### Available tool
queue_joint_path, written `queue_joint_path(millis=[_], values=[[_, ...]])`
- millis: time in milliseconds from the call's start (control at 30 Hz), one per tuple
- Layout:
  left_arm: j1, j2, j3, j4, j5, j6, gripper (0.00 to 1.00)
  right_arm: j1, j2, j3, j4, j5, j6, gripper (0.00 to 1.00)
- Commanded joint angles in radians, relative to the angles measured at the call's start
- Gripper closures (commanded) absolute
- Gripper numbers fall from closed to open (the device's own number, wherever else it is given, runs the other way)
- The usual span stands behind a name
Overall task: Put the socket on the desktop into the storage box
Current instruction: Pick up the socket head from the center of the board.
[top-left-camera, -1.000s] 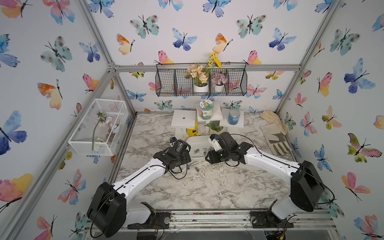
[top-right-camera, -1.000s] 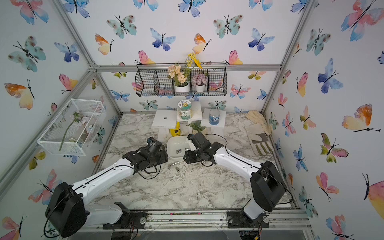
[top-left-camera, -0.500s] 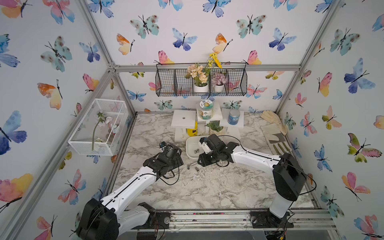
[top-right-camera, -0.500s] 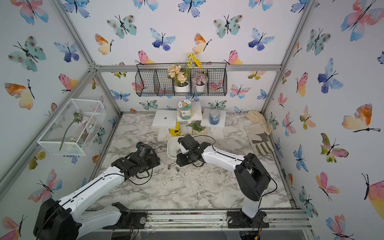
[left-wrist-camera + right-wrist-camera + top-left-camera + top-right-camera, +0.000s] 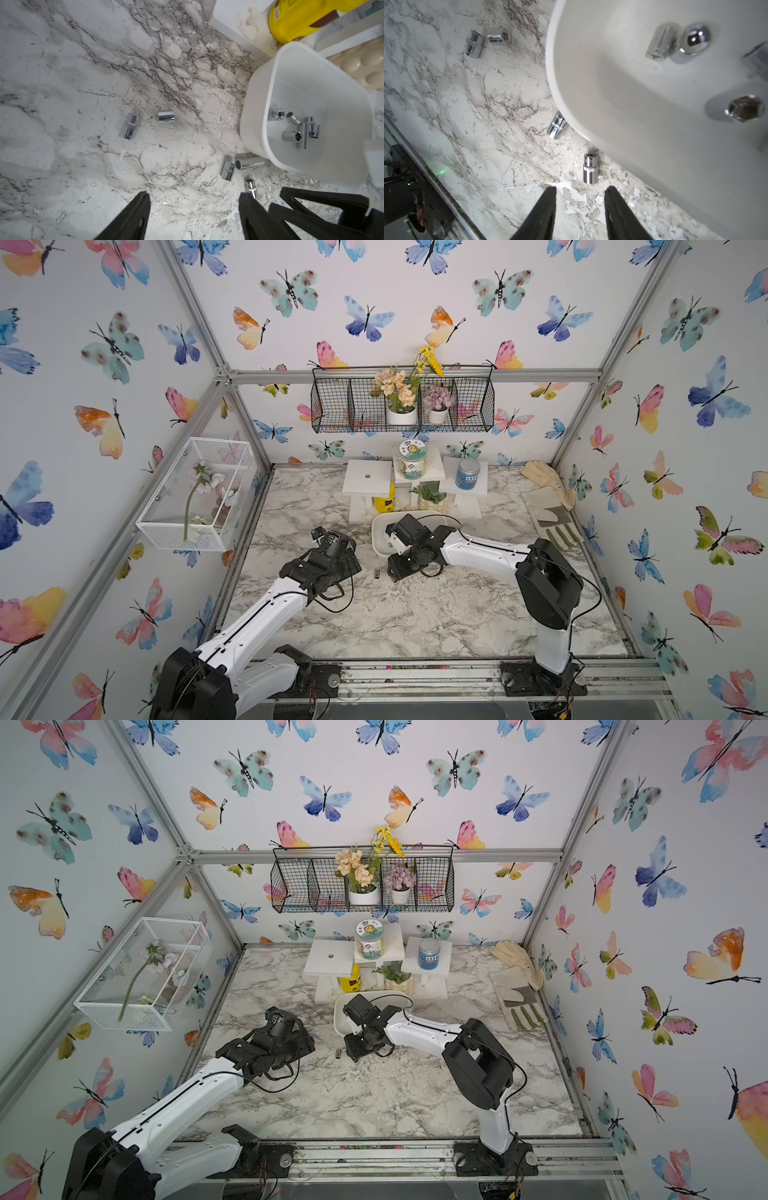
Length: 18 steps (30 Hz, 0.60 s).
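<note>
Top views: storage box (image 5: 380,539) (image 5: 338,1020) sits far-centre on the desktop (image 5: 415,614) (image 5: 374,1094), just in front of the white stands (image 5: 368,485). Right arm (image 5: 478,551) reaches across the box's near edge, wrist turned down at its near-left corner. Left arm (image 5: 257,614) ends left of the box, apart from it. One small socket (image 5: 377,572) (image 5: 338,1052) is visible on the marble between the two wrists. Fingers of both grippers are hidden here. Left wrist view: left gripper (image 5: 194,194) has its jaws spread wide, nothing between them, over bare desktop (image 5: 83,83). A pair of sockets (image 5: 128,126) lies well apart from the box. Two more sockets (image 5: 228,170) lie beside the box wall (image 5: 255,104), and the small socket (image 5: 251,188) lies just beside one fingertip. Stored sockets (image 5: 303,133) are heaped inside the box. Right wrist view: right gripper (image 5: 581,188) has its jaws parted and empty. The small socket (image 5: 589,168) lies just ahead of the fingertips, near the box wall (image 5: 591,83), touching neither finger. Another socket (image 5: 557,127) lies at the box's edge; contact cannot be told. The pair of sockets (image 5: 473,44) lies farther off, and stored sockets (image 5: 693,41) rest in the box.
</note>
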Motion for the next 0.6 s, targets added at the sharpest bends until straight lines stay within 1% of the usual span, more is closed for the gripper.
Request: queue_joint_path(millis=[0, 267, 567], values=[[0.008, -0.007, -0.012, -0.017, 0.023, 0.005, 0.28, 0.010, 0.034, 0.040, -0.061, 0.046, -0.017, 0.59], [0.020, 0.005, -0.012, -0.008, 0.037, 0.017, 0.28, 0.021, 0.087, 0.084, -0.104, 0.081, -0.027, 0.62], [0.037, 0.010, -0.016, -0.003, 0.050, 0.028, 0.28, 0.030, 0.137, 0.123, -0.124, 0.089, -0.030, 0.64]])
